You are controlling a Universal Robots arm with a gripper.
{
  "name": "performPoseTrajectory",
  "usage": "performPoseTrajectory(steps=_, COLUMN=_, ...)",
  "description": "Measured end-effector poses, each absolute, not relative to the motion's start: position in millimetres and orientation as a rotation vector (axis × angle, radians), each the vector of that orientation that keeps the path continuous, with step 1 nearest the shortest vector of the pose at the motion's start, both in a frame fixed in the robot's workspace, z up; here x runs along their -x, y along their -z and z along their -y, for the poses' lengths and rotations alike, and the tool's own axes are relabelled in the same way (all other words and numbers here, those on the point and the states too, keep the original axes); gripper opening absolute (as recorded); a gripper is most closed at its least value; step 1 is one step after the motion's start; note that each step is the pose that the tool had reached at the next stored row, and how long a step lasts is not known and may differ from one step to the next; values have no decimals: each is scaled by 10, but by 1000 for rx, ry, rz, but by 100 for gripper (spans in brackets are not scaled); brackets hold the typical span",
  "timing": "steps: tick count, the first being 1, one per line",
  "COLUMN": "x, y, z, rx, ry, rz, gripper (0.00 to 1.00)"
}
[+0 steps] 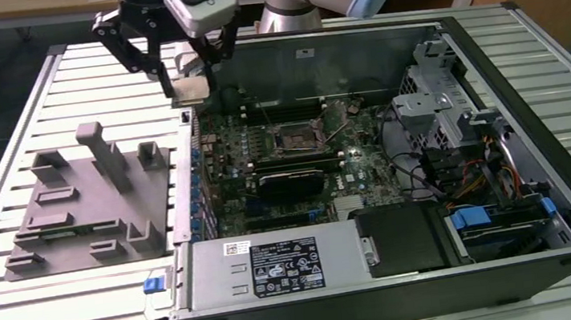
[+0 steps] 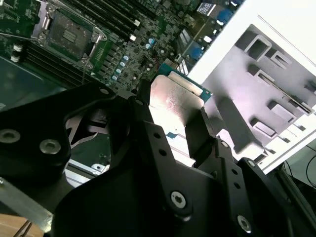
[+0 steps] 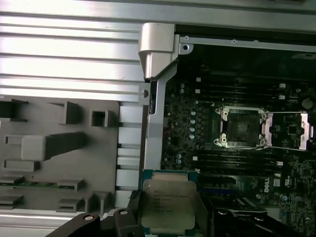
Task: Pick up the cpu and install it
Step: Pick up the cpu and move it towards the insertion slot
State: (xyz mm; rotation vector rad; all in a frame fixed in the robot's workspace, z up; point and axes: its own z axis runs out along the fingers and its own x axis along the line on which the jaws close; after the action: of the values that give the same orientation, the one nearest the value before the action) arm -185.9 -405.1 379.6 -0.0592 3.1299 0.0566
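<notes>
The tool [image 1: 191, 86] clamps the cpu [image 3: 168, 205] by two edges, above the computer case's [image 1: 407, 275] side wall, between the grey fixture block [image 1: 87, 207] and the open socket [image 3: 243, 127].

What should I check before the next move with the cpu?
1. Grip: the cpu sits between the gripper's fingers, clamped by opposite edges: ok.
2. Clear of the grey fixture block: the cpu is in the air, apart from it: ok.
3. Socket empty, with its load plate swung open: ok.
4. Cpu above the socket: not ok. In the exterior view it hangs by the side wall of the computer case, and the socket lies further inside.
5. Cpu orientation matching the socket: cannot tell.
</notes>
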Motion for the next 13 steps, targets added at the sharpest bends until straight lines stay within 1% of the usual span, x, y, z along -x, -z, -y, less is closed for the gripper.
performPoseTrajectory(steps=13, x=1411, y=-3787, z=4006, rx=59, ry=-57, rz=-3130, gripper=53)
